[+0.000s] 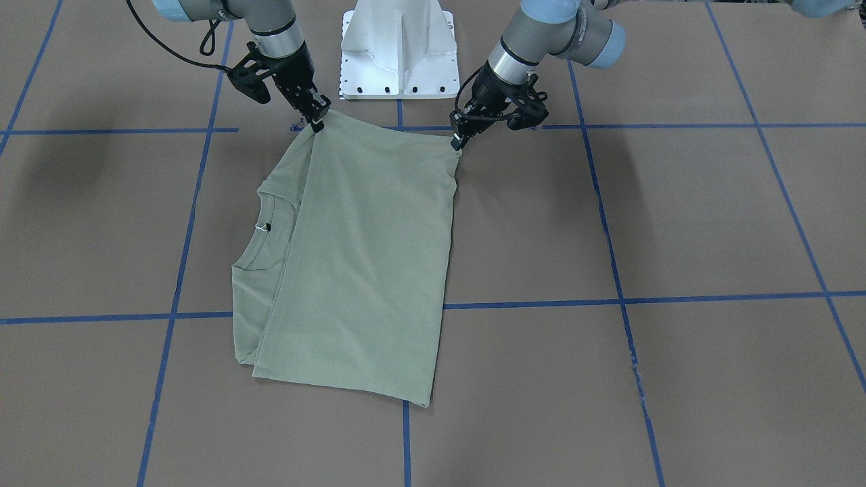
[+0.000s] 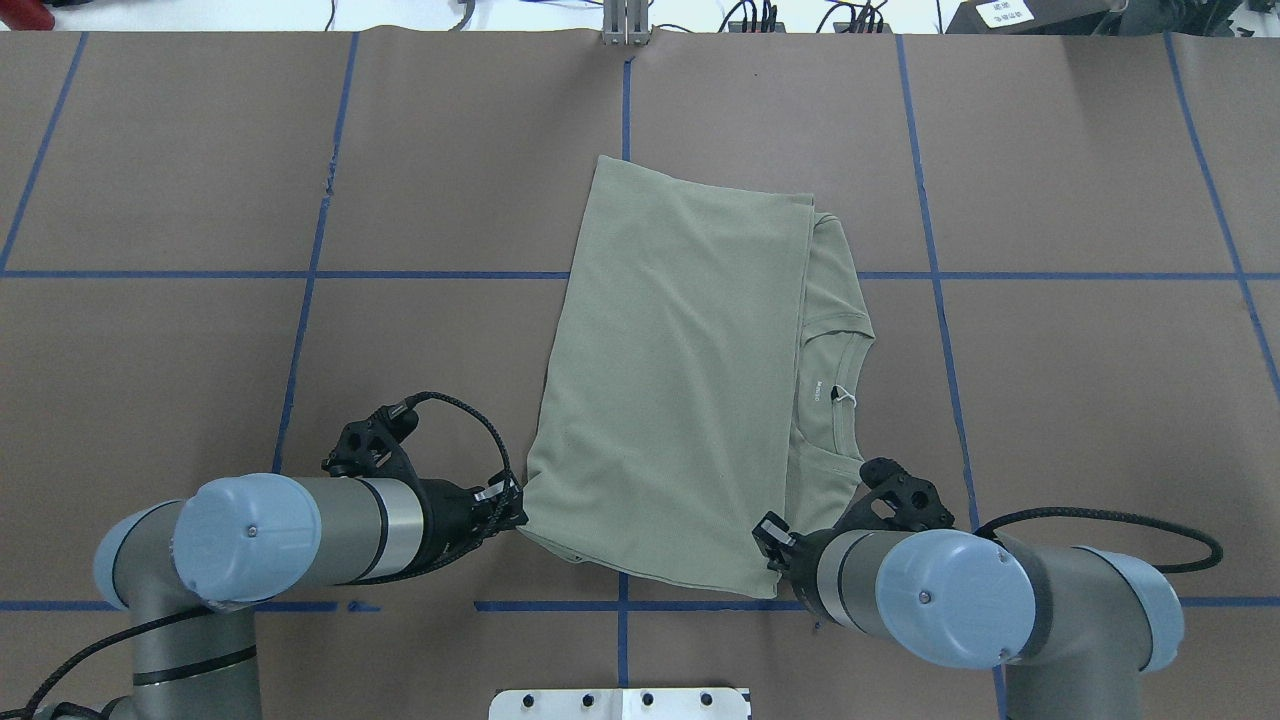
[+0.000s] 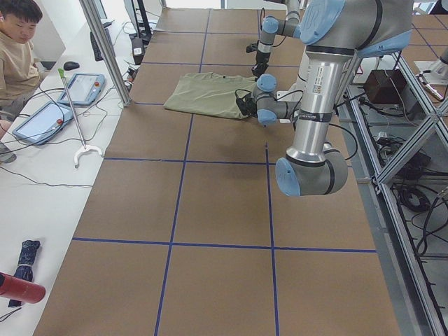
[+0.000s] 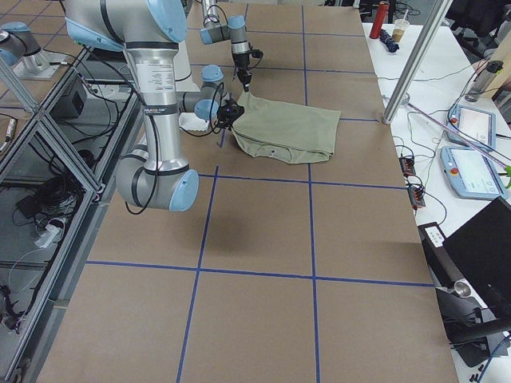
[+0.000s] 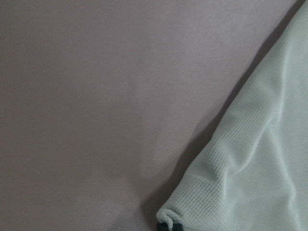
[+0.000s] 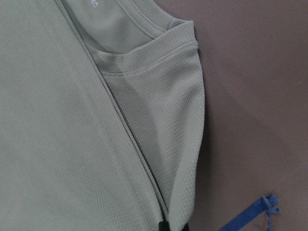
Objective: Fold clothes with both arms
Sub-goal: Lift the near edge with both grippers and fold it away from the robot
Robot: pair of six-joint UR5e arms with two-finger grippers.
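Brown-papered table (image 2: pixel 150 380), gridded with blue tape lines (image 2: pixel 200 273). Flat on it, near the robot's edge, the sage-green shirt (image 2: pixel 670 380), folded over on itself, collar (image 1: pixel 277 198) peeking out toward the robot's right. Pinching its 2 nearest corners: left gripper (image 1: pixel 459 139) and right gripper (image 1: pixel 316 120), fingers narrow, each clamped on cloth. Between the arms, a white pedestal (image 1: pixel 399 54). Beyond the far edge, a white bench, a tablet (image 3: pixel 80 89), a seated operator (image 3: pixel 19 49).
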